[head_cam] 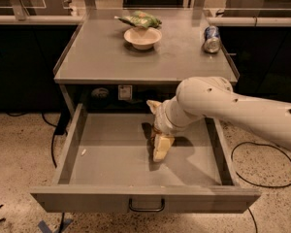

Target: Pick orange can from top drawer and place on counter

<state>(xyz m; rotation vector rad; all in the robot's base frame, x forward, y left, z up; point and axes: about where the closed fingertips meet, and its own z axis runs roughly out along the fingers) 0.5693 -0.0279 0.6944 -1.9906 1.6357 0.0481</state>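
The top drawer is pulled wide open below the counter. My gripper reaches down into the drawer, right of its middle, and touches or nearly touches the floor. The white arm comes in from the right. The orange can is almost wholly hidden behind the gripper. Only a dark brown sliver shows at the gripper's left side. The can is not held.
On the counter stand a white bowl with a green bag behind it, and a blue-and-silver can lying at the back right. A small white scrap lies in the drawer's left part. Cables run over the floor on both sides.
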